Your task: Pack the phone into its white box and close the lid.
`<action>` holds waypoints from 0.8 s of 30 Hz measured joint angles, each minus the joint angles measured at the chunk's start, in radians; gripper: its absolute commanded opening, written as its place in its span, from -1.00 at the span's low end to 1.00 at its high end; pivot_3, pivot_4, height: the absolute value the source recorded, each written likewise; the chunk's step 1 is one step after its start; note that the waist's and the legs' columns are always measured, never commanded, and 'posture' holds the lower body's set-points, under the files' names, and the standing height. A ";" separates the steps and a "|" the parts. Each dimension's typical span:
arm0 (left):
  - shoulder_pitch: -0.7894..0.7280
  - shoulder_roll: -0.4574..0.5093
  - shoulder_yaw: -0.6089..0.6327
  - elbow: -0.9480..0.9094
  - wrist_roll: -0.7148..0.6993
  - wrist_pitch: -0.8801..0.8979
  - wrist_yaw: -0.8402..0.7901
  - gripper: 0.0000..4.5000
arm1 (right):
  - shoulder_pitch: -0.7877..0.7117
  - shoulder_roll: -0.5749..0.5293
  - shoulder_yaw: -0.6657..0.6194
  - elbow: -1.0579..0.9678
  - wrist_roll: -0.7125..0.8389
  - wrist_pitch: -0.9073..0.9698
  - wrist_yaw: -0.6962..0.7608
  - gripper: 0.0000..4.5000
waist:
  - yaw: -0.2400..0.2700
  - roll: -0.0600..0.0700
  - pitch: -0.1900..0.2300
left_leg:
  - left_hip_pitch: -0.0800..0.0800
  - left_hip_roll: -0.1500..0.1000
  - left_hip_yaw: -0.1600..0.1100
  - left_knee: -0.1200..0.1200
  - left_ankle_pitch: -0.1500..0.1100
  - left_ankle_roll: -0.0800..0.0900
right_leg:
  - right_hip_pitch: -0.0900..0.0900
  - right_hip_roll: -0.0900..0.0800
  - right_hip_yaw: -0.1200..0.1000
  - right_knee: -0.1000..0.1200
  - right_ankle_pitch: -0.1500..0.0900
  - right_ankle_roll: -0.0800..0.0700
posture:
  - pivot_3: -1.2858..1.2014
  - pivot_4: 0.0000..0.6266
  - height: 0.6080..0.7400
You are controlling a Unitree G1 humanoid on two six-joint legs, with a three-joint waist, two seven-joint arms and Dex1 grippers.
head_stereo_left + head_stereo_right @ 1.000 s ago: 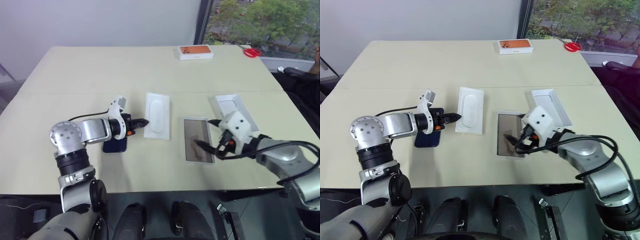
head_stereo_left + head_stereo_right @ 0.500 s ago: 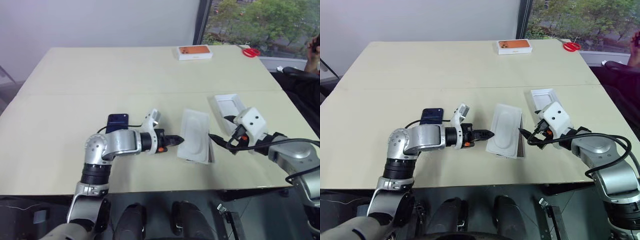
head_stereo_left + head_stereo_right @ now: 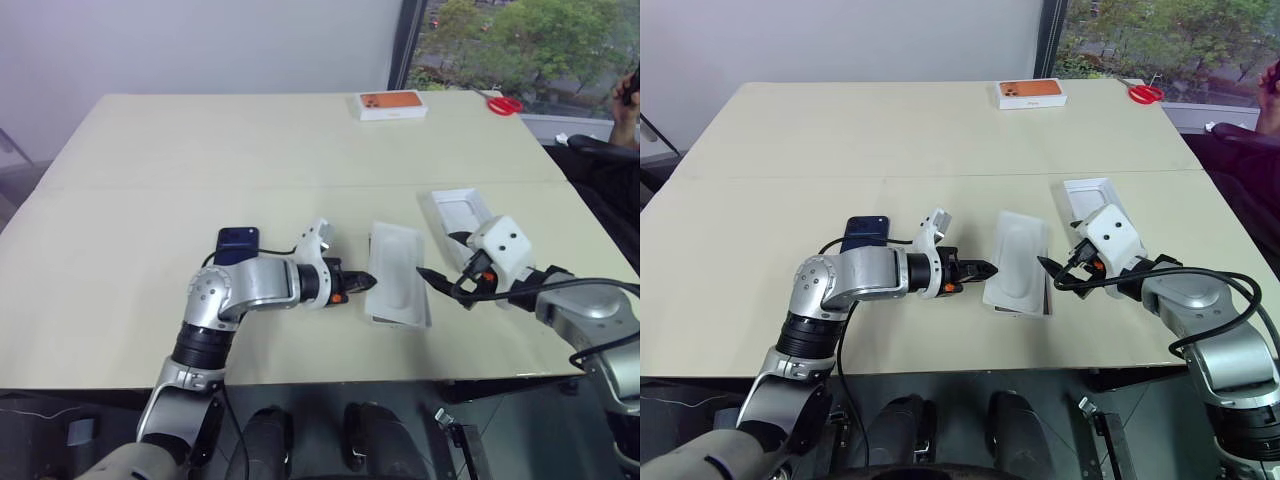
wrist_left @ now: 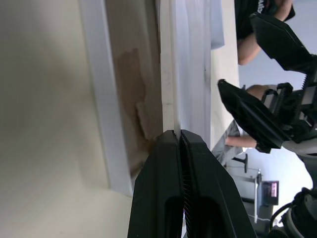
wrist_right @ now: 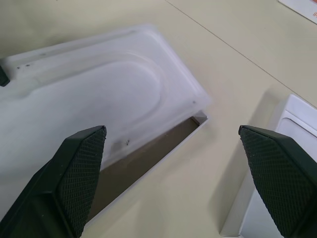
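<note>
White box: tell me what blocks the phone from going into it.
The white insert tray lies over the white box, covering most of its opening; the shut left gripper is at the tray's edge. The phone lies on the table behind the left arm.

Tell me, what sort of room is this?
Probably an office or meeting room: a wide beige table by a plain wall, a large window onto trees, and scissors lying at the table's far corner.

white insert tray (image 3: 1018, 262) covering the white box (image 5: 163, 148), the phone (image 3: 866, 231) unobstructed on the table (image 3: 890, 140)
</note>
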 measured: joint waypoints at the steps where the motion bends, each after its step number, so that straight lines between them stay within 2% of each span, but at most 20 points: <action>1: -0.002 0.000 -0.002 0.003 0.000 -0.002 0.000 -0.97 | 0.000 0.000 0.000 0.000 0.000 0.000 0.000 1.00 | 0.000 0.000 0.000 | 0.000 0.000 0.000 0.000 0.000 0.000 | 0.000 0.000 0.000 0.000 0.000 0.000 | 0.03 -0.52 1.00; 7: -0.011 0.000 -0.013 0.020 0.000 -0.008 -0.006 -0.97 | 0.001 0.000 -0.002 0.000 0.000 0.000 0.001 1.00 | 0.000 0.000 0.000 | 0.000 0.000 0.000 0.000 0.000 0.000 | 0.000 0.000 0.000 0.000 0.000 0.000 | 0.03 -0.52 1.00; 8: -0.011 0.001 -0.014 0.022 0.000 -0.009 -0.007 -0.71 | 0.002 0.000 -0.003 0.000 0.000 0.000 0.001 1.00 | 0.000 0.000 0.000 | 0.000 0.000 0.000 0.000 0.000 0.000 | 0.000 0.000 0.000 0.000 0.000 0.000 | 0.03 -0.52 1.00; 11: -0.012 0.001 -0.023 0.025 0.000 -0.009 -0.010 -0.18 | 0.014 -0.001 -0.017 0.000 0.002 0.002 0.005 1.00 | 0.000 0.000 0.000 | 0.000 0.000 0.000 0.000 0.000 0.000 | 0.000 0.000 0.000 0.000 0.000 0.000 | 0.03 -0.52 1.00; 16: -0.012 0.003 -0.024 0.026 -0.001 -0.009 -0.025 0.99 | 0.031 -0.006 -0.026 0.000 0.008 0.011 0.022 1.00 | 0.000 0.000 0.000 | 0.000 0.000 0.000 0.000 0.000 0.000 | 0.000 0.000 0.000 0.000 0.000 0.000 | 0.03 -0.52 1.00; 20: -0.012 0.011 -0.023 0.026 -0.001 -0.007 -0.034 0.99 | 0.031 -0.006 -0.026 -0.001 0.011 0.014 0.025 1.00 | -0.001 0.000 0.000 | 0.000 0.000 0.000 0.000 0.000 0.000 | 0.000 0.000 0.000 0.000 0.000 0.000 | 0.03 -0.52 1.00; 24: -0.012 0.063 -0.019 0.014 -0.001 0.020 -0.089 0.99 | 0.030 -0.006 -0.027 -0.009 0.013 0.022 0.025 1.00 | -0.001 0.000 0.000 | 0.000 0.000 0.000 0.000 0.000 0.000 | 0.000 0.001 0.000 0.000 0.000 0.000 | 0.03 -0.52 1.00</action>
